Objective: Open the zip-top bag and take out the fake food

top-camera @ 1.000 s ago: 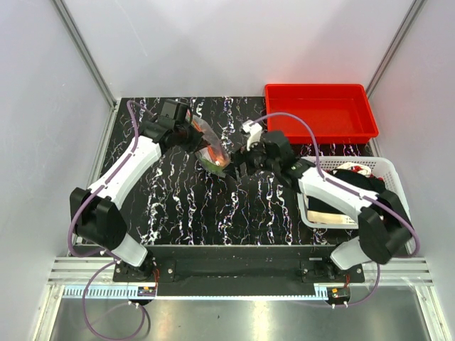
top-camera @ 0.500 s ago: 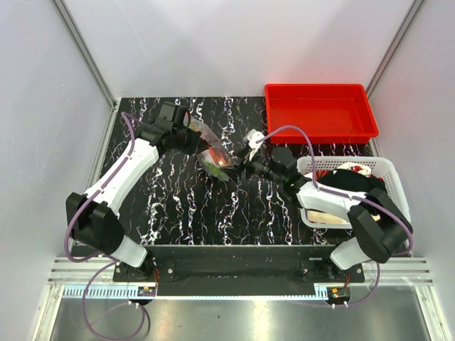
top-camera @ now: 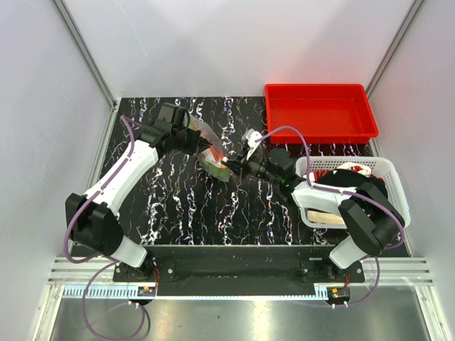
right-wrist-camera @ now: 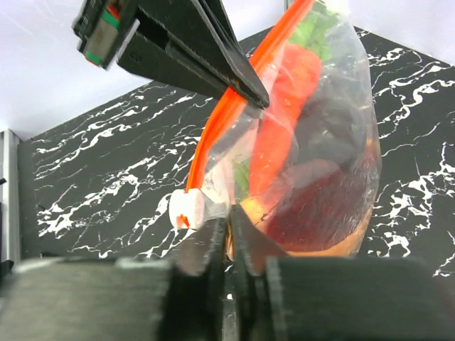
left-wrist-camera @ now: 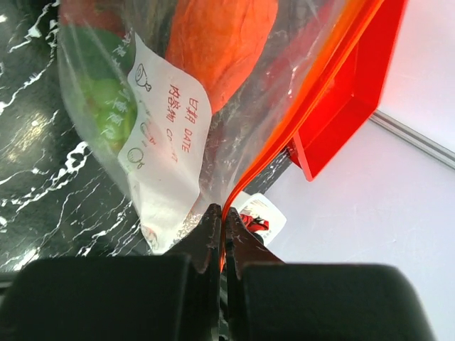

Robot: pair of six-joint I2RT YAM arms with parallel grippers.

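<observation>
Over the black worktop (top-camera: pixel 178 206) hangs the bag (left-wrist-camera: pixel 167 135) of toy food (left-wrist-camera: pixel 220 35), which we judge light, soft and slippery, with the left gripper (left-wrist-camera: pixel 222 220) clamped at its stiffer zip strip (left-wrist-camera: pixel 302 114), the surest hold, and the right gripper (right-wrist-camera: pixel 229 217) pinching film by the slider (right-wrist-camera: pixel 186 208).

zip-top bag (top-camera: pixel 210 151), red bin (top-camera: pixel 320 114), white basket (top-camera: pixel 390 168)

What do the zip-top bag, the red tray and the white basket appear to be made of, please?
zip-top bag: thin clear plastic film, glossy. It wrinkles, and the fake food shows through.
zip strip: seemingly thicker orange plastic, opaque.
red tray: likely rigid moulded plastic, with smooth, slightly shiny, even colour.
white basket: probably plastic, with openwork mesh walls.
</observation>
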